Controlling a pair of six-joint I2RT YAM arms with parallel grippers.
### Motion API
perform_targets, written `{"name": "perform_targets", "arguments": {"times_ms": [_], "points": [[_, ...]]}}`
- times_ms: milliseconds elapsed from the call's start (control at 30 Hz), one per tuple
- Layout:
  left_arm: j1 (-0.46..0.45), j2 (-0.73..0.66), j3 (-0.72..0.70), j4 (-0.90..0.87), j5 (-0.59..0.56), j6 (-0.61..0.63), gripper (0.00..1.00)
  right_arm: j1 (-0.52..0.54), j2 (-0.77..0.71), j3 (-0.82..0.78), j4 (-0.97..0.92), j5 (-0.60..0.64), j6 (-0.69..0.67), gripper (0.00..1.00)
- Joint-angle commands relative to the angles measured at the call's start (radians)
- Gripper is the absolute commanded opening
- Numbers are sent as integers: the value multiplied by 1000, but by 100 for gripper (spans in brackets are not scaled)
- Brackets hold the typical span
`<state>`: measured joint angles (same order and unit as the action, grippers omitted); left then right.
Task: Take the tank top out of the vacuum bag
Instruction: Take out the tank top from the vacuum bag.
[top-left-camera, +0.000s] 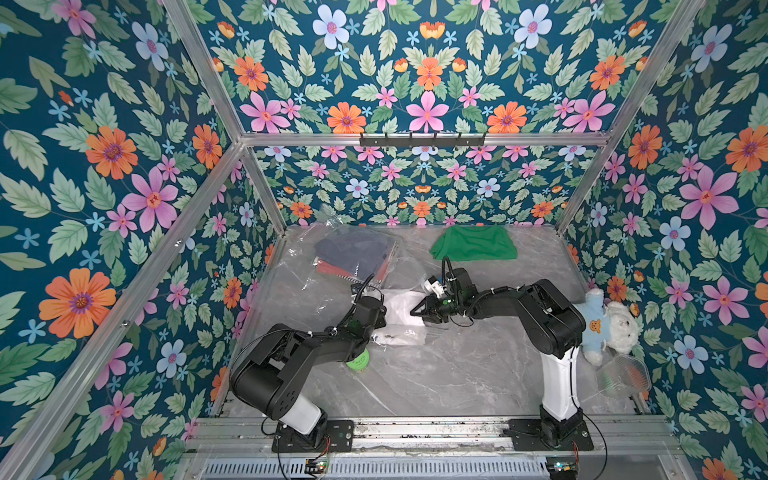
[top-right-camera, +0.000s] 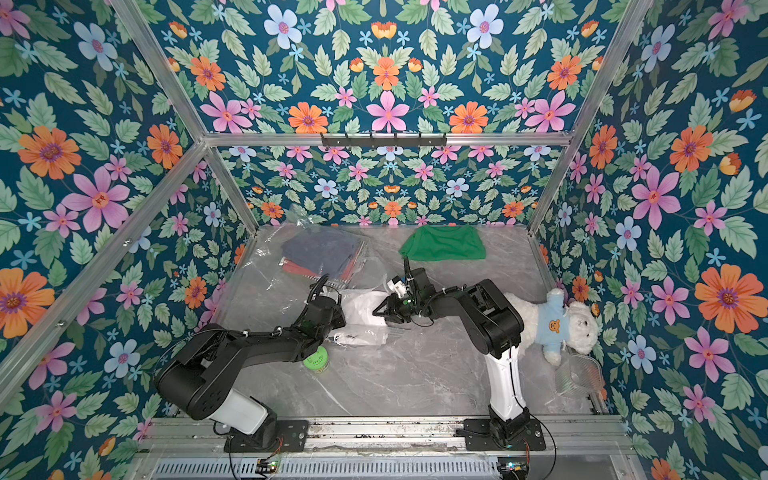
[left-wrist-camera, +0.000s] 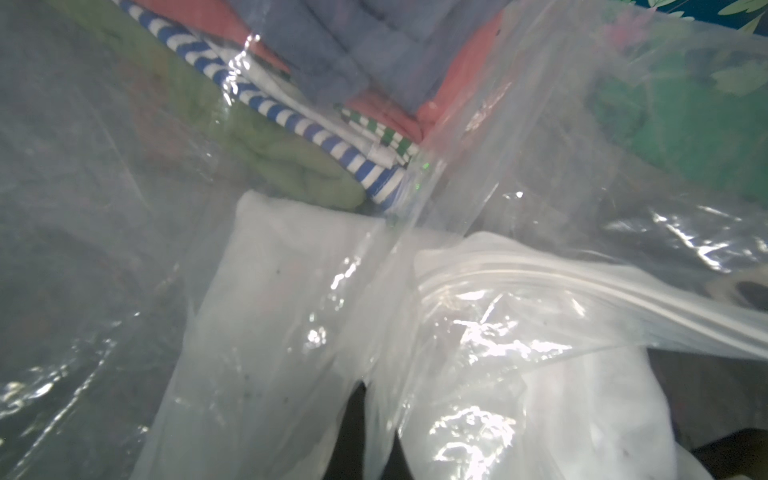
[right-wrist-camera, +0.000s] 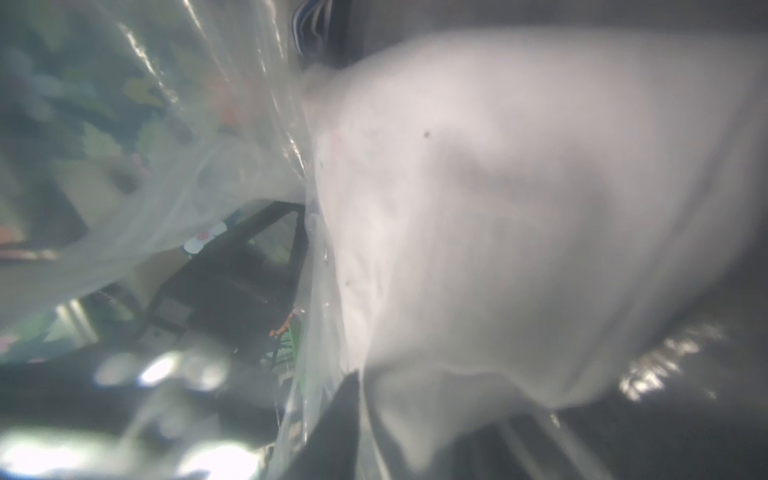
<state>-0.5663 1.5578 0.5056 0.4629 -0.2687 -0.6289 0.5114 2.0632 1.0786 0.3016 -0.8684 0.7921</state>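
The vacuum bag (top-left-camera: 311, 286) lay far left, its mouth reaching the centre. The white tank top (top-left-camera: 401, 307) sat in that mouth between the 2 grippers. The left gripper (left-wrist-camera: 361, 415) was clamped on the bag's plastic; the right gripper (top-left-camera: 417, 309) was closing on the tank top.

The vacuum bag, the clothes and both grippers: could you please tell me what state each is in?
vacuum bag, crumpled and slack, not sucked flat
tank top, bunched near the zip edge, partly under plastic
folded clothes, stacked inside the bag
left gripper, jaws shut on bag plastic
right gripper, at the tank top, jaws closing
green cloth, lying outside the bag
teddy bear, lying down
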Motion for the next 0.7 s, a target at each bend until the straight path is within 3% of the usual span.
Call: {"name": "perform_targets", "arguments": {"times_ms": [0, 33, 367, 667], "points": [[0, -2, 2, 4, -8, -8, 0, 0, -27, 4, -17, -4, -27, 7], [0, -6, 1, 0, -16, -8, 0, -1, -43, 3, -39, 12, -46, 0], [0, -77, -22, -48, -133, 4, 0, -92, -181, -83, -78, 94, -76, 0], [0, -61, -12, -62, -132, 0, 0, -119, -224, -77, -181, 142, -134, 0]]}}
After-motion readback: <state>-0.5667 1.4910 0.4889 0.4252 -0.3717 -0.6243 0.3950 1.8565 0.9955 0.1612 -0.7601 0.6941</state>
